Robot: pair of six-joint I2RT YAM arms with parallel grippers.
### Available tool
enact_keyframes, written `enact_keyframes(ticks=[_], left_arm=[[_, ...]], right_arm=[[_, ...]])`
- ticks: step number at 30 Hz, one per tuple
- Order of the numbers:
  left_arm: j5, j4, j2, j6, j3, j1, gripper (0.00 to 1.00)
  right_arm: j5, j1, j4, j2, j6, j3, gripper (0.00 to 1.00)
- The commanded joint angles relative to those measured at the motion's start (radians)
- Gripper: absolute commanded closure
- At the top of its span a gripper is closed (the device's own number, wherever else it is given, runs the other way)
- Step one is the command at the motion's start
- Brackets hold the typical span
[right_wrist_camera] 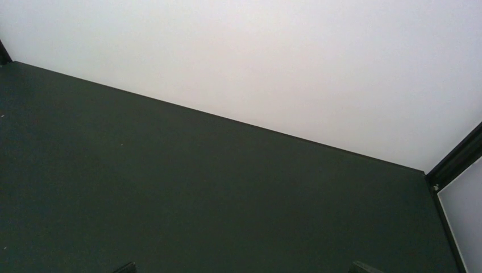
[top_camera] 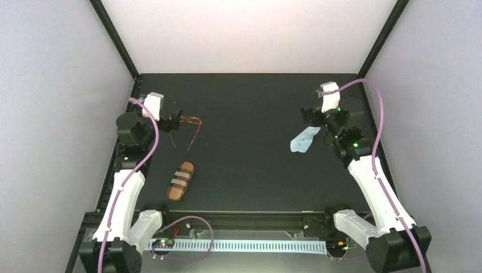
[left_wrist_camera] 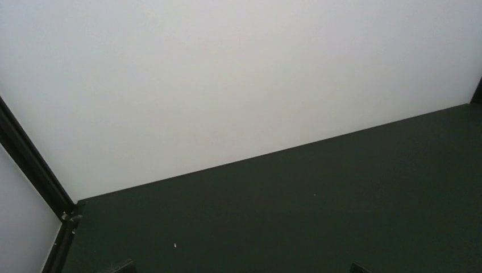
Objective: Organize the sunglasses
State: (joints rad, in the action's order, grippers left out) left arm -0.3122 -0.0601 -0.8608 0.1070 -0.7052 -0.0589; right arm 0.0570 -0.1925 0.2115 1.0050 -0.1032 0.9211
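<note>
The sunglasses (top_camera: 193, 121) lie unfolded on the black table (top_camera: 250, 165) at the back left, with the reddish-brown frame facing the back wall and the temple arms pointing toward the near edge. My left gripper (top_camera: 172, 122) hovers at their left end, open; from above I cannot tell whether it touches them. In the left wrist view only the two fingertips (left_wrist_camera: 122, 266) show, far apart, with bare table between them. My right gripper (top_camera: 310, 116) is open at the back right, just above a light-blue cloth (top_camera: 304, 139). Its fingertips (right_wrist_camera: 126, 266) also stand wide apart over bare table.
An oblong brown case with pale stripes (top_camera: 181, 181) lies shut at the front left, nearer than the sunglasses. White walls and black corner posts (top_camera: 116, 40) enclose the table. Both arm bases sit on the rail (top_camera: 244, 219) at the near edge.
</note>
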Motion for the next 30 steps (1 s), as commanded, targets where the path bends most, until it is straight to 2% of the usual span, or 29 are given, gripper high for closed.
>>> enact_keyframes(ticks=[1, 12, 16, 20, 23, 25, 30], left_arm=[[-0.068, 0.011, 0.021, -0.024, 0.010, -0.015, 0.01], [-0.114, 0.011, 0.032, -0.021, 0.009, -0.021, 0.01], [-0.152, 0.064, 0.028, 0.051, -0.013, -0.021, 0.01], [-0.303, 0.232, 0.028, 0.343, -0.016, -0.020, 0.01], [-0.385, 0.501, 0.026, 0.725, -0.024, -0.009, 0.01], [-0.351, 0.635, 0.024, 0.830, -0.025, 0.003, 0.01], [-0.246, 0.836, 0.023, 0.980, 0.026, 0.029, 0.01]], right_arm=[[0.036, -0.006, 0.003, -0.026, -0.014, -0.016, 0.00], [0.046, -0.006, -0.002, -0.040, -0.016, -0.030, 0.00], [0.040, -0.007, -0.008, -0.050, -0.023, -0.037, 0.00], [0.032, -0.007, -0.014, -0.059, -0.034, -0.045, 0.00], [0.042, -0.007, -0.018, -0.055, -0.045, -0.051, 0.00], [0.044, -0.006, -0.020, -0.050, -0.053, -0.053, 0.00], [0.041, -0.007, -0.026, -0.046, -0.072, -0.061, 0.00]])
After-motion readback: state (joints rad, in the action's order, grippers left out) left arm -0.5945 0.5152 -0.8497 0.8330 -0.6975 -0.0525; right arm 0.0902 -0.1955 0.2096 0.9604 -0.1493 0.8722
